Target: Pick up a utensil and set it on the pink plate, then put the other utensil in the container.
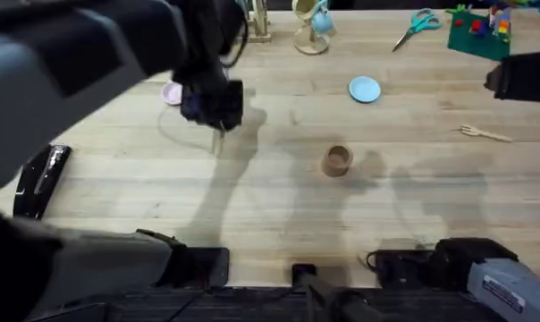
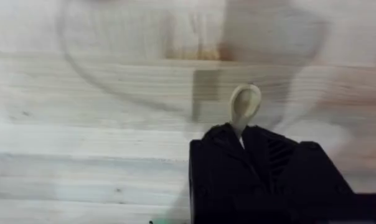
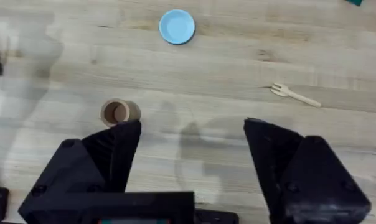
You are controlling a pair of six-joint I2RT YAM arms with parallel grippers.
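bare table around the container (image 1: 337, 161), fork (image 1: 485, 133) well apart, left arm (image 1: 118, 45) overhanging pink plate (image 1: 172, 93)

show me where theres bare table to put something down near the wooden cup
Bare wood lies in front of the container toward the arm bases, and between it and the fork. Also open: the stretch between the container and the left gripper holding the spoon. The far edge is crowded around the blue plate and scissors.

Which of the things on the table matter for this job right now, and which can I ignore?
Job items:
wooden spoon, held in the left claw
pink plate
wooden fork
wooden cup

Ignore:
blue plate
scissors
toy bricks
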